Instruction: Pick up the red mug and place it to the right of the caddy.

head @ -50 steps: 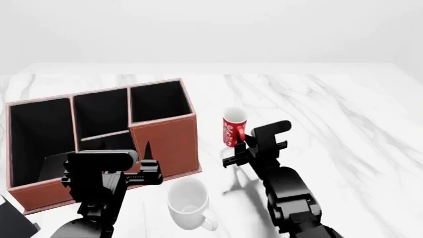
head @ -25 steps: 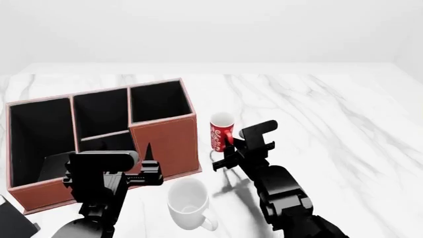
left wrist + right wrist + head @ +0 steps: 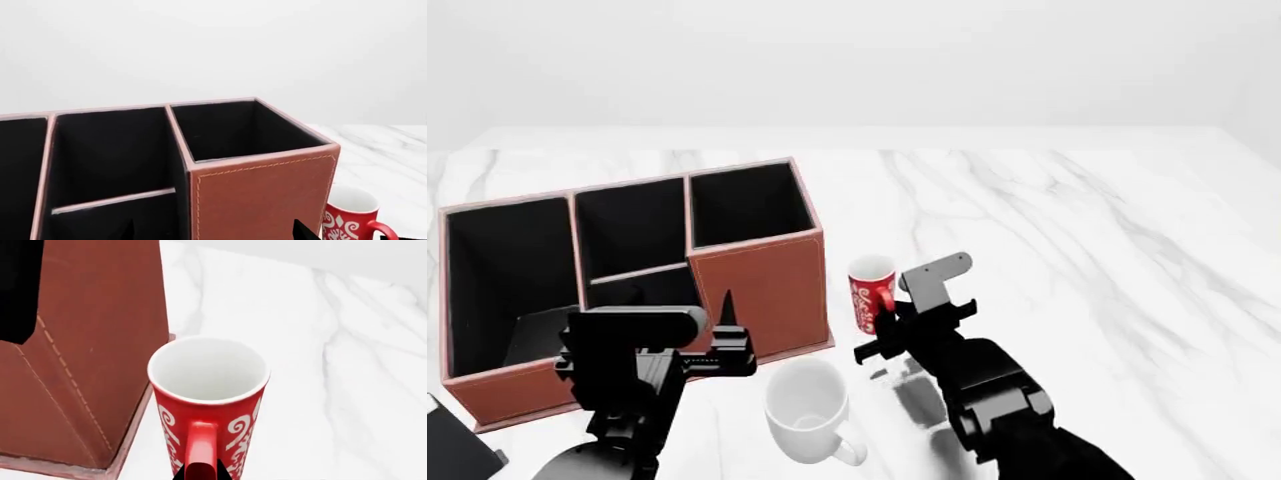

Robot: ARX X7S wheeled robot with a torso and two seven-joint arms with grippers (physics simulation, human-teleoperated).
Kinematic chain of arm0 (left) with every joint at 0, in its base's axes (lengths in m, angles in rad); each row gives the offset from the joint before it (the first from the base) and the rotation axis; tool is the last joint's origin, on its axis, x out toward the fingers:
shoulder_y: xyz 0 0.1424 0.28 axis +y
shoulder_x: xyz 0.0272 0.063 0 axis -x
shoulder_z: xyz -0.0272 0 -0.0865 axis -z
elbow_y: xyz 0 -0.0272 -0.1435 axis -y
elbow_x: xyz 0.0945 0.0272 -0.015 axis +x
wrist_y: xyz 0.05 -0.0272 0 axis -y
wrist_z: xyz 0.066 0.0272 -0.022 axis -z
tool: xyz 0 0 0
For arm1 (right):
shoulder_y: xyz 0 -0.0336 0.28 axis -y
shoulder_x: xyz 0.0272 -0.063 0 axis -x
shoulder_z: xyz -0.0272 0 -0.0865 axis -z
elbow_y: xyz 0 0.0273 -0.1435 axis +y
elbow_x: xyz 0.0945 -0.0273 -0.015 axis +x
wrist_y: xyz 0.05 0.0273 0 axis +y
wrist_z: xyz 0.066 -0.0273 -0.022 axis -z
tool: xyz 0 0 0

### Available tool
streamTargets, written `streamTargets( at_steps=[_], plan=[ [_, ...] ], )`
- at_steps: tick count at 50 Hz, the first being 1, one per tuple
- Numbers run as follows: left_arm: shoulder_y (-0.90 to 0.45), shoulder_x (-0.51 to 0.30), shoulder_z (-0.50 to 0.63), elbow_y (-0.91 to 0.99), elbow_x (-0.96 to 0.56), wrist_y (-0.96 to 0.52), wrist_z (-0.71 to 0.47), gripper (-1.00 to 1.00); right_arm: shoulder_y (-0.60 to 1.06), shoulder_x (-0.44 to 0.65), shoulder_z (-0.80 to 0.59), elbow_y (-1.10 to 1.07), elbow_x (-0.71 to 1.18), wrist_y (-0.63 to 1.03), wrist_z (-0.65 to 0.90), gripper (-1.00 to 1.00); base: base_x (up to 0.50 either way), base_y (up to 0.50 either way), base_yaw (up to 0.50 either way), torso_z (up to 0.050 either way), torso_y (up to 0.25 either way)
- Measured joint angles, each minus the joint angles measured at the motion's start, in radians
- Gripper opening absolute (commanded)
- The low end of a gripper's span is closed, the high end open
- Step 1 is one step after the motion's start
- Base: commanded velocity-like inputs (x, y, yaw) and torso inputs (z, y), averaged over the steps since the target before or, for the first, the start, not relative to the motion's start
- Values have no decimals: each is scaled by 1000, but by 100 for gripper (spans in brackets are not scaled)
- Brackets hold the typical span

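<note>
The red mug (image 3: 870, 290) with white swirls stands upright just right of the caddy (image 3: 761, 285), a small gap from its right wall. My right gripper (image 3: 889, 312) is shut on the mug's red handle. In the right wrist view the mug (image 3: 208, 390) shows its white inside, with the gripper (image 3: 200, 475) pinching the handle and the caddy's wall (image 3: 93, 340) beside it. My left gripper (image 3: 667, 325) is open and empty in front of the caddy. The left wrist view shows the caddy (image 3: 260, 200), the mug (image 3: 350, 220) and the gripper (image 3: 213, 232).
A larger white mug (image 3: 805, 405) sits on the marble table (image 3: 1068, 230) in front of the caddy, close to both arms. A small black book (image 3: 454, 440) lies at the front left corner.
My right gripper has carried the red mug left and slightly down, closer to the caddy's right wall. The left arm has not moved.
</note>
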Motion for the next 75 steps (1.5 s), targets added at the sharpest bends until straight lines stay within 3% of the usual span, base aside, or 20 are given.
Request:
streamTargets(
  at_steps=[9, 10, 33, 48, 65, 75],
  plan=[
    [1, -2, 1, -3, -4, 3, -2, 100, 4, 0, 11, -8, -6, 22, 2, -100, 0, 0, 0, 0, 0],
    [1, -3, 1, -3, -4, 4, -2, 100, 5, 0, 12, -8, -6, 23, 2, 100, 0, 0, 0, 0, 0],
    [2, -8, 3, -12, -13, 13, -8, 100, -5, -3, 28, 6, -25, 50, -22, 100, 0, 0, 0, 0, 0],
    [3, -13, 0, -15, -20, 16, -13, 100, -68, 26, 266, -15, -266, 14, -88, 100, 0, 0, 0, 0, 0],
    [-3, -17, 3, -7, -28, 8, -23, 100, -543, 359, 495, -1057, -185, 314, 9, 100, 0, 0, 0, 0, 0],
    [0, -21, 3, -2, -32, 10, -26, 100, -688, 426, 647, -1455, -120, 336, 137, 100, 0, 0, 0, 0, 0]
  ],
)
